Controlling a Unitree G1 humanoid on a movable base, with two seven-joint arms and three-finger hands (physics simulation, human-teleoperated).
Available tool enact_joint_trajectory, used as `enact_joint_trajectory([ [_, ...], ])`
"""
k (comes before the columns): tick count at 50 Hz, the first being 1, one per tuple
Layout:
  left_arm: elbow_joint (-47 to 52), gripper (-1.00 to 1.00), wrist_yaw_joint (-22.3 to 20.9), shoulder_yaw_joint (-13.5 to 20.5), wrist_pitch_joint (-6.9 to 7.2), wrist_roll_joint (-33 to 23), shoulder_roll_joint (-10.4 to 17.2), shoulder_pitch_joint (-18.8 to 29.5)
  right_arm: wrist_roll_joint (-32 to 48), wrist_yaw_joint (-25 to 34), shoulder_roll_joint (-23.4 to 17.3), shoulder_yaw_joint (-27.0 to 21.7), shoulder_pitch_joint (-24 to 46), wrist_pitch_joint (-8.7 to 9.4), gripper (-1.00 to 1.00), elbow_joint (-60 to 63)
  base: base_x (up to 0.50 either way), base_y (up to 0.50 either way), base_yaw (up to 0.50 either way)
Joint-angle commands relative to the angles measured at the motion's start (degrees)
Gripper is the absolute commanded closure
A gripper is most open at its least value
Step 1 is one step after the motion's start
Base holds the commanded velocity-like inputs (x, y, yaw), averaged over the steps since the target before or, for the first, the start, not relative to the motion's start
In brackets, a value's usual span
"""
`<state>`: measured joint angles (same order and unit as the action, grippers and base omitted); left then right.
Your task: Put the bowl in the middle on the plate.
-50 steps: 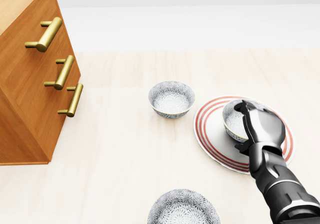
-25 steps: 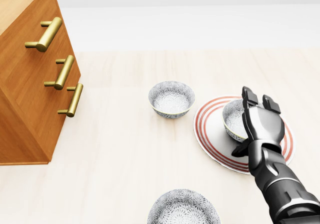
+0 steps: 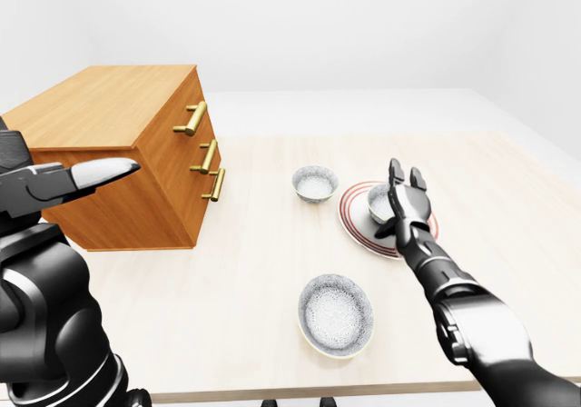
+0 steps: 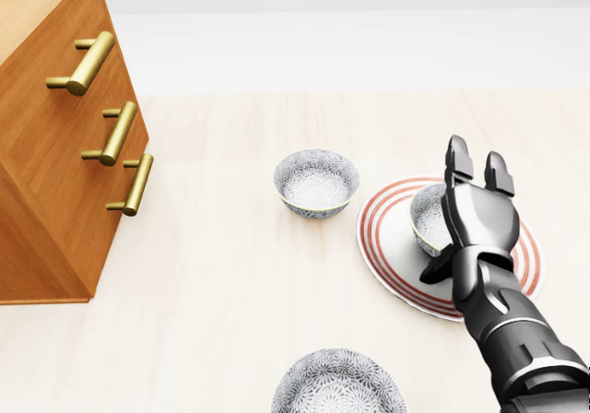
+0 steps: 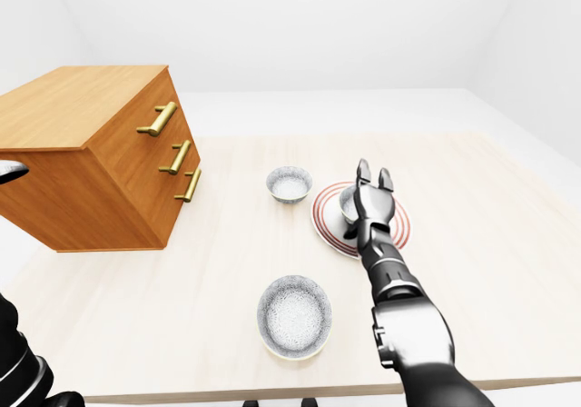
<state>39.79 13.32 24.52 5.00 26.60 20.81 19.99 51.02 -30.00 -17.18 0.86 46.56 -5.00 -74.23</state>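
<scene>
**RIGHT HAND OPEN OVER BOWL, BOWL SEATED ON PLATE**

Head view. Gives the closest look at the right hand (image 4: 479,219). Fingers (image 4: 458,166) straight and spread, pointing to the top of the view, closed on nothing. Thumb dark just below the bowl's rim; contact not determinable. Hides the right part of the bowl (image 4: 426,218) behind the palm. Cuts the larger bowl at the bottom edge.

Left-eye view. Takes in the whole surface (image 3: 245,271) and shows the larger bowl (image 3: 336,314) complete. Shows best the left hand (image 3: 64,182), raised at the view's left edge, well apart from all crockery. One finger stretched toward the right; state of the remaining fingers cannot be told.

Right-eye view. Catches only a pale tip of that hand at its left edge. Otherwise repeats the same layout.

Containers.
- Plate (image 4: 383,247): red-ringed, flat on the surface. Holds the bowl, upright, toward the plate's upper middle, patterned interior in plain sight.
- Second small bowl (image 4: 316,182): upright on the surface, just left of the plate, not touching it.
- Larger bowl: near the surface's bottom edge, well apart from both.
- Wooden drawer chest (image 3: 136,153): at the left on the surface, with three brass handles (image 4: 118,133) and the drawers shut.
</scene>
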Motion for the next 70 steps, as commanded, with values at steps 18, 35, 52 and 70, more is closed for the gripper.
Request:
enact_joint_trajectory([
  [18, -0.1, -1.00, 0.0, 0.1, 0.00, 0.0, 0.0, 0.0, -0.8, 0.0, 0.9, 0.1, 1.3, 0.00, -1.00, 0.8, 0.00, 0.00, 0.00],
  [35, 0.0, -1.00, 0.2, 0.1, 0.00, 0.3, 0.2, 0.2, -4.9, 0.0, 2.3, -0.6, 1.5, 0.00, -1.00, 1.4, 0.00, 0.00, 0.00],
  [52, -0.1, -1.00, 0.1, 0.1, 0.00, 0.1, 0.1, 0.0, -6.3, 0.0, 3.0, -0.4, 2.6, 0.00, -1.00, 2.7, 0.00, 0.00, 0.00],
  [70, -0.2, -1.00, 0.0, 0.1, 0.00, 0.0, 0.1, 0.0, -6.3, 0.0, 4.1, 0.0, 3.9, 0.00, -1.00, 4.9, 0.00, 0.00, 0.00],
])
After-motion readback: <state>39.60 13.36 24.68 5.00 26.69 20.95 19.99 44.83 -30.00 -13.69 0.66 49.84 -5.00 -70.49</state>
